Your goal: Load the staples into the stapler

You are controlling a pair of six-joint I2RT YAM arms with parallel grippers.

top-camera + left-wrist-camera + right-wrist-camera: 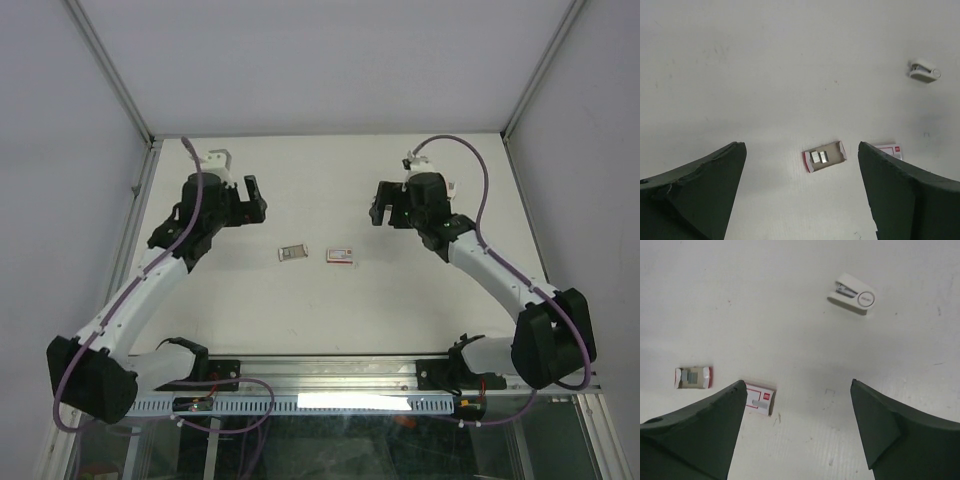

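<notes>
top view, grippers: left gripper (pixel 255 198) and right gripper (pixel 378 205) are both being held over the far half of the table (pixel 300 170), jaws being kept spread, nothing being carried by either.
top view, task thing: the staples (pixel 292 252) are being left flat mid-table, between the two grippers and nearer than both, just left of the red-and-white box (pixel 340 254).
left wrist view, fingers: the fingers (pixel 695 190) are being held wide apart with the staple tray showing between them.
left wrist view, staples: two silvery strips are being shown loose in an open cardboard tray (pixel 834 154), right past the fingertips. The stapler (pixel 923 71) is being seen well apart, far right.
left wrist view, risk: the strips are thin and the tray shallow, so they're probably being put at risk of getting scattered or snapped if the tray is clipped by one of those blunt tips.
right wrist view, fingers: the fingers (pixel 690 435) are also being held wide and empty.
right wrist view, layout: the box is being half hidden by the left fingertip, staples further left, stapler far right.
right wrist view, risk: the box is being left so close that it could be grabbed by mistake. Whether the stapler is being left open can't be told; unbraced, it's likely being set up to skid.
</notes>
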